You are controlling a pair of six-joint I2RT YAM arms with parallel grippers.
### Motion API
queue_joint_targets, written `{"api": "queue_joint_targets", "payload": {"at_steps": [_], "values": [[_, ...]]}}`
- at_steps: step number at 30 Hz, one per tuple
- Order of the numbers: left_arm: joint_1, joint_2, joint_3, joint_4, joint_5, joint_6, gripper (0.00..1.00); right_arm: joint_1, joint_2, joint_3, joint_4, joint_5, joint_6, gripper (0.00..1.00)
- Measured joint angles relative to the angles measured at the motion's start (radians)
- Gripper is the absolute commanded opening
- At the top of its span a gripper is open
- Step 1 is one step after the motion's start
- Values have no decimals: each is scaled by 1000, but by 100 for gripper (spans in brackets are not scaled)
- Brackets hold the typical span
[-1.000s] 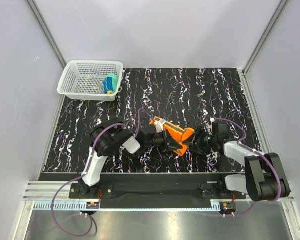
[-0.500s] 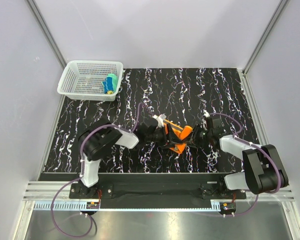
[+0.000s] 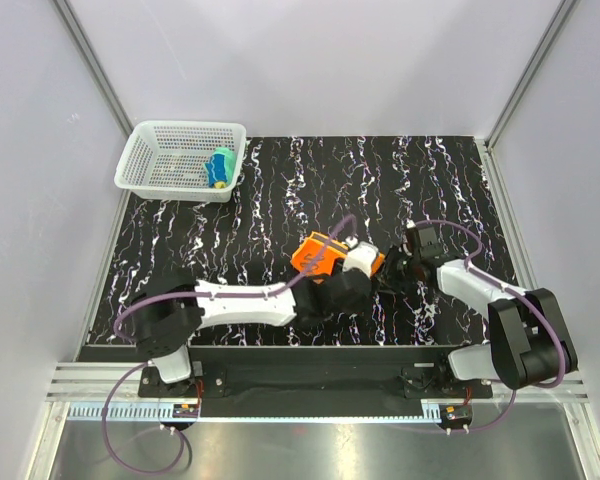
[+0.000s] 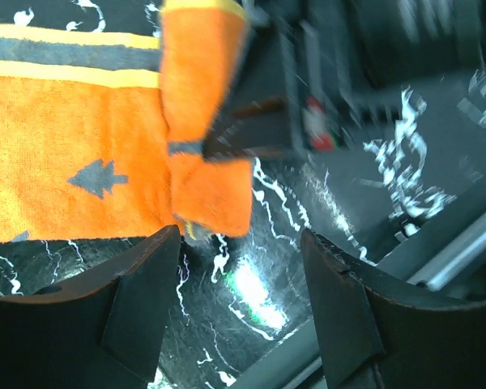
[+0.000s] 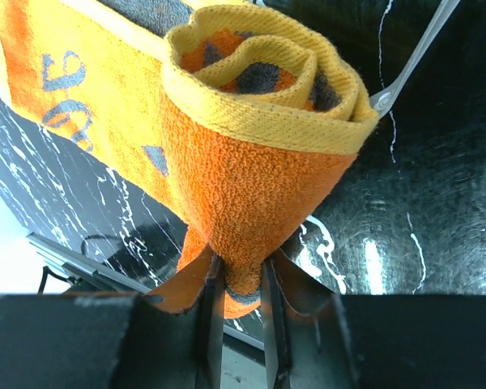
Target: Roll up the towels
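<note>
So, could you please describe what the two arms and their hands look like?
Both the left arm and right arm have bulky black joints, white links and a looping purple cable. The left hand and right hand have dark fingers.

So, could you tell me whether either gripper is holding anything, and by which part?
The right gripper pinches the orange towel by its rolled end; the left gripper holds nothing.

White mesh basket (image 3: 140,172) at black marbled mat's (image 3: 380,180) far-left corner.

Grey-marked, yellow-hemmed orange towel (image 5: 251,219)
</note>
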Motion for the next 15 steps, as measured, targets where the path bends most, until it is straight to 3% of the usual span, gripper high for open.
{"api": "queue_joint_targets", "payload": {"at_steps": [10,13,14,15], "values": [[-51,222,115,-56,-167,120,69,19,16,36,-71,4,-11,23],[-52,273,152,-73,-184,134,51,23,16,36,-87,4,-12,23],[-53,286,162,-73,-187,135,42,23,16,36,-89,4,-13,24],[-53,295,169,-72,-188,139,24,23,16,36,-89,4,-13,23]]}}
